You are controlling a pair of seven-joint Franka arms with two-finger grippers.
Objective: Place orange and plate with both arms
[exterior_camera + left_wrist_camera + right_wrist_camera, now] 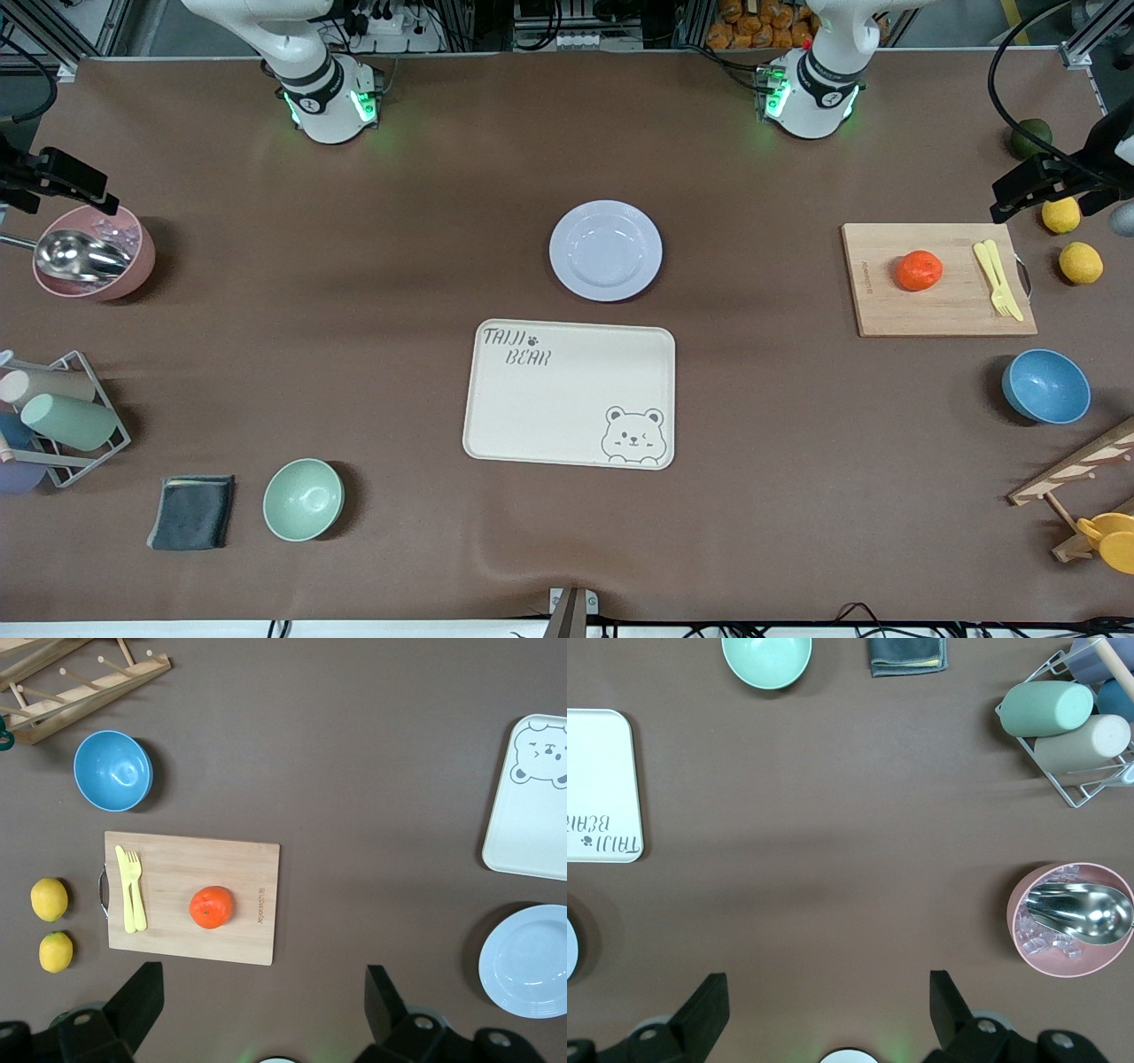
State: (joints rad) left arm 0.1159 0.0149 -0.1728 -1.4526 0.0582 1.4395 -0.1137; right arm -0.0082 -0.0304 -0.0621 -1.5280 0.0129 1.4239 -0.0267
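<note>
"TAIJI BEAR" on the cream tray (567,399), beside a bear drawing

Brown table (399,292), plate (605,250), bear tray (567,394), cutting board (939,306), bowls

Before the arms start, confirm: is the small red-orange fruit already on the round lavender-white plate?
No, the small red-orange fruit sits on the wooden cutting board, apart from the bare round lavender-white plate.
</note>
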